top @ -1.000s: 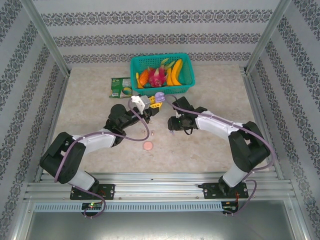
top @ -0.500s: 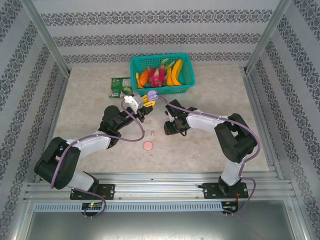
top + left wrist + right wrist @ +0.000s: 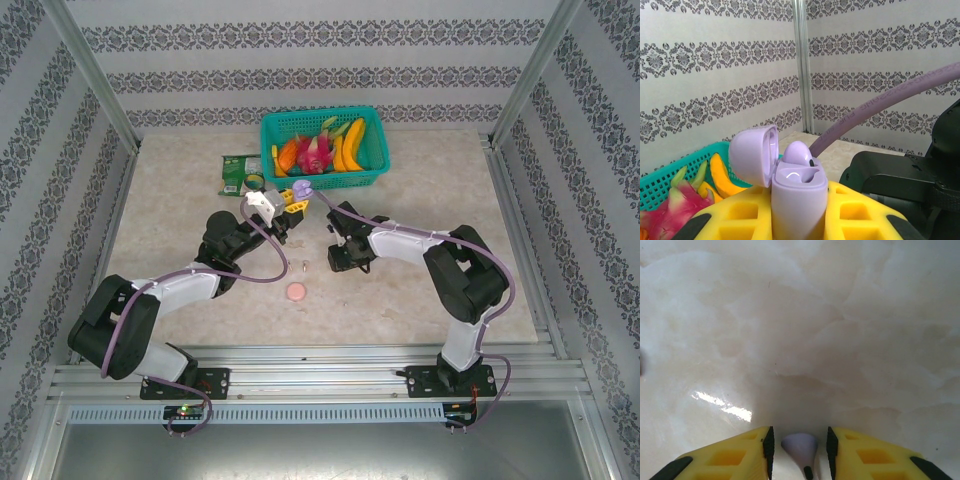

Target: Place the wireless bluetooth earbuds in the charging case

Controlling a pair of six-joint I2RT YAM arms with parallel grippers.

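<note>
The right claw [image 3: 799, 456] hung low over the table [image 3: 790, 315], jaws slightly apart, a lilac earbud [image 3: 800, 445] between them: the pickup step. The left claw [image 3: 799, 220] was clamped on the open lilac charging case [image 3: 797, 197], which carried a seated earbud [image 3: 799, 151]. The next move likely called for a gentle pinch, a lift, and alignment over the empty socket.

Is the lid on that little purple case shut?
No, the lilac case has its lid swung open to one side, with an earbud sitting in it.
</note>
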